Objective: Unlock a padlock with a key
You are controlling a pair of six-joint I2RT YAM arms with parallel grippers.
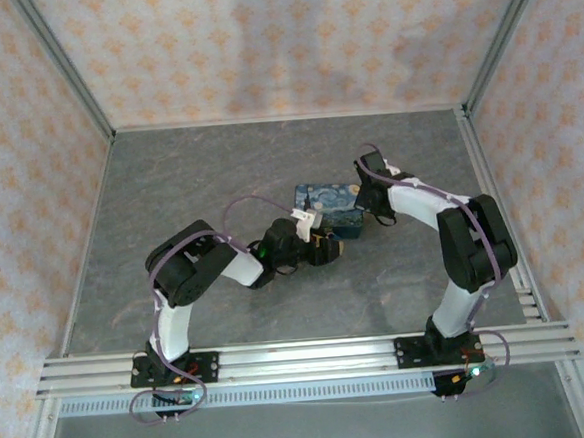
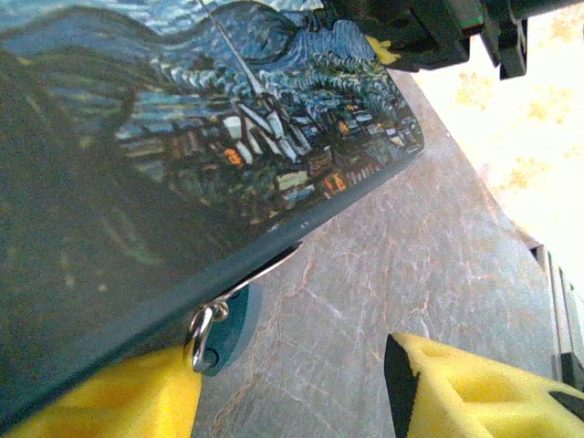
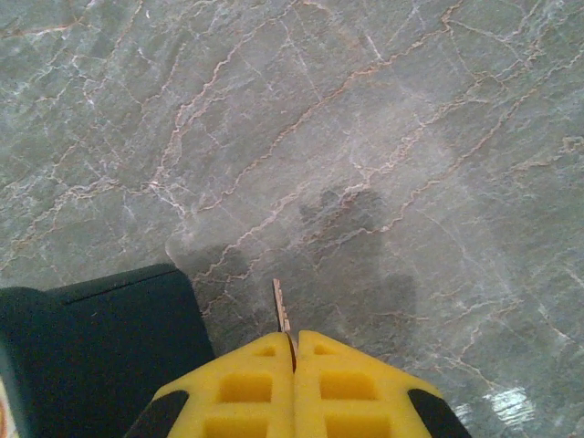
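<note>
The box [image 1: 328, 208], a dark-blue block printed with a starry-night painting, lies on the table between both grippers. In the left wrist view the box [image 2: 182, 155] looms over my left gripper [image 2: 292, 365], whose yellow fingers [image 2: 474, 392] stand wide apart and open, the left one under the block's edge. A small metal ring [image 2: 203, 333] and a thin metal strip hang at that edge. My right gripper [image 3: 294, 339] is shut on the key [image 3: 282, 310], whose pale toothed blade sticks out past the pads. The box's dark side [image 3: 91, 347] sits just left of it.
The padlock's teal body [image 2: 228, 327] hangs from the ring. The grey marbled table [image 1: 219, 174] is walled by patterned panels; metal rails [image 1: 302, 359] run along the near edge. Left gripper [image 1: 322, 245] and right gripper [image 1: 369, 206] crowd the block from front and right.
</note>
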